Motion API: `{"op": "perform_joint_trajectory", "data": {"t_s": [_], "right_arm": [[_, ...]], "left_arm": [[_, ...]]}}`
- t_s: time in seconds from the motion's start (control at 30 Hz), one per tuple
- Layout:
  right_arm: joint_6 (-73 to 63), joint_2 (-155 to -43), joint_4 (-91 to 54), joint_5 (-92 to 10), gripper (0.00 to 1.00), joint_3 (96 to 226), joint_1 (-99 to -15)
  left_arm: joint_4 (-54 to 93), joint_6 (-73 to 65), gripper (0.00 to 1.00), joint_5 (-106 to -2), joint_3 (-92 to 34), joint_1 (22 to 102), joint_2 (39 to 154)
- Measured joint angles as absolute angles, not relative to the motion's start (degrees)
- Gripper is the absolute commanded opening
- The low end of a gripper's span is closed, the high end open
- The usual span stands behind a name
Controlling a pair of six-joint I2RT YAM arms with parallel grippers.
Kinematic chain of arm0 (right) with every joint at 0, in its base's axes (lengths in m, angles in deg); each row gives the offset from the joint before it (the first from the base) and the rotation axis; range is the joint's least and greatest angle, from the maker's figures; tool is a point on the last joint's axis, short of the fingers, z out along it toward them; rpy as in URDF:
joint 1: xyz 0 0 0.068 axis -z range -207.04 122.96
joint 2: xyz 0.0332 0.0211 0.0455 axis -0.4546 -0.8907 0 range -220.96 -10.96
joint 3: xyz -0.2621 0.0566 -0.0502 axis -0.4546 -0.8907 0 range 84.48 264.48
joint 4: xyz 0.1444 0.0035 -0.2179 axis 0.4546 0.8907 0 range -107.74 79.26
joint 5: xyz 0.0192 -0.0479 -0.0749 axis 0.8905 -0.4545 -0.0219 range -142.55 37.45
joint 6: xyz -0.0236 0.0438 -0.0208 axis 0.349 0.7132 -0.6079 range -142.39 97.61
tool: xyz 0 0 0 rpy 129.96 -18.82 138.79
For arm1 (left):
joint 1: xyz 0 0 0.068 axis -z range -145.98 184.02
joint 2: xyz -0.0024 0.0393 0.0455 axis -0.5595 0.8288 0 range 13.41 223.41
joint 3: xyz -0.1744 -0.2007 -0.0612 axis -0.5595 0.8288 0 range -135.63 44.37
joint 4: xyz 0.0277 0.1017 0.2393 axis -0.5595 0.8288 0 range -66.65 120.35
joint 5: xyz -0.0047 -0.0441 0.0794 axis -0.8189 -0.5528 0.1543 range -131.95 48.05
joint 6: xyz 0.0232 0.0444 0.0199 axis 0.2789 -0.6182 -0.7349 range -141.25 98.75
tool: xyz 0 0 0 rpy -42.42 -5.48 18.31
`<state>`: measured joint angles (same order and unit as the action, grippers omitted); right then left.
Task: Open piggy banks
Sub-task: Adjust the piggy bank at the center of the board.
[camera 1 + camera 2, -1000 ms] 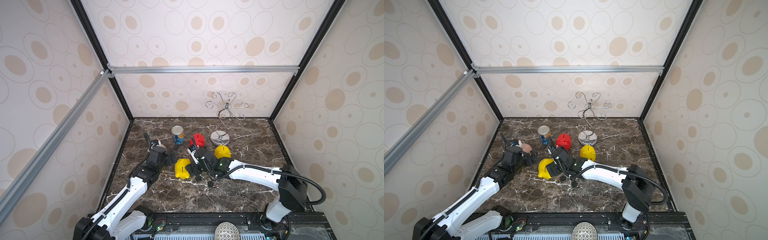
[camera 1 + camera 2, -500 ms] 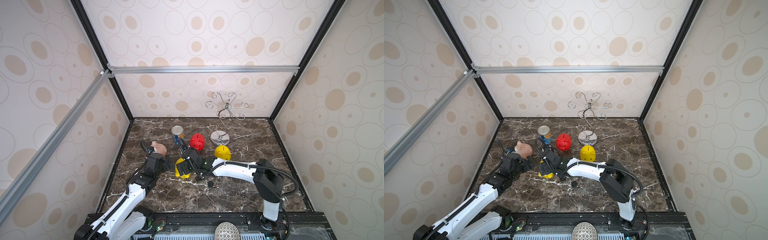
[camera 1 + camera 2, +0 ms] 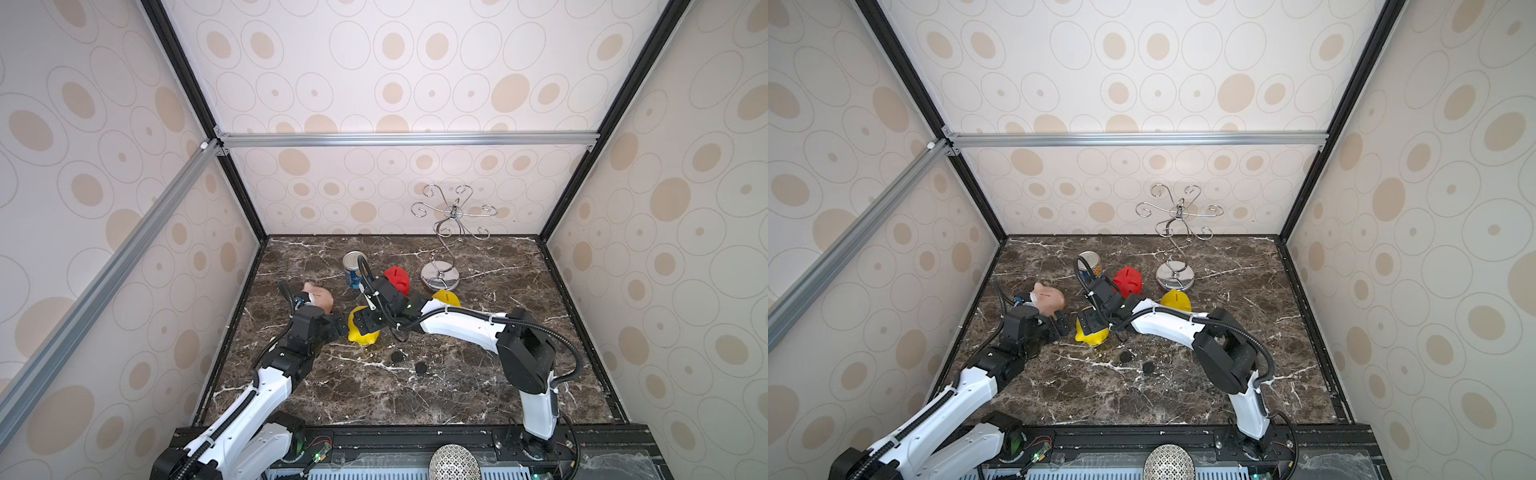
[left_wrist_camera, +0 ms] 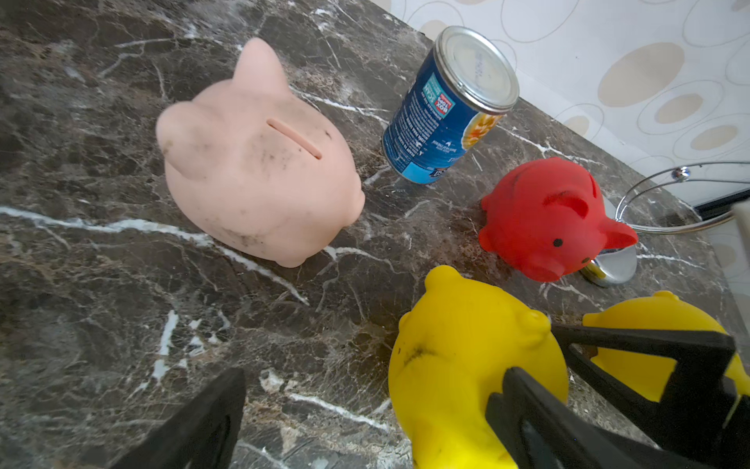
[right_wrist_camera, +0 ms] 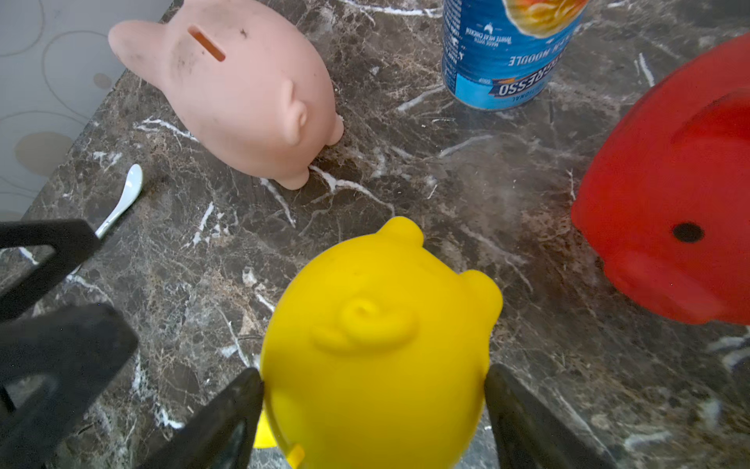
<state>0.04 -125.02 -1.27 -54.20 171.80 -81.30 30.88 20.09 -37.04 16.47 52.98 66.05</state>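
In both top views, the smudged pale pink piggy bank (image 3: 320, 297) stands upright left of centre, slot up. The red piggy bank (image 3: 398, 277) stands farther back, near centre. Right of it the far yellow piggy bank (image 3: 448, 298) stands upright, slot up. The near yellow piggy bank (image 3: 362, 332) lies tipped below them, its curly tail exposed.

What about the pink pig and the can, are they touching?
Apart. The left wrist view shows bare marble between the pink pig and the can.
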Motion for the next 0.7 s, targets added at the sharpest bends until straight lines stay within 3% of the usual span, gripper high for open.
{"op": "perform_joint_trajectory", "data": {"t_s": [0.33, 0.43, 0.57, 0.7], "right_arm": [[-11.50, -111.75, -2.04, -55.60, 0.87, 160.64, -82.50], [-12.59, -111.07, -2.58, -58.66, 0.75, 160.55, -82.26], [-10.88, -111.21, -1.36, -60.52, 0.69, 160.53, -79.90], [-8.17, -111.88, -1.82, -60.12, 0.70, 160.53, -76.56]], "left_arm": [[25.46, 21.65, 0.99, -39.36, 17.30, 52.76, 68.46], [21.52, 21.71, 0.95, -41.76, 17.19, 52.63, 72.83], [16.72, 20.95, 0.95, -46.24, 15.81, 52.59, 79.89], [10.86, 20.95, 0.99, -50.79, 15.72, 52.55, 83.34]]}}
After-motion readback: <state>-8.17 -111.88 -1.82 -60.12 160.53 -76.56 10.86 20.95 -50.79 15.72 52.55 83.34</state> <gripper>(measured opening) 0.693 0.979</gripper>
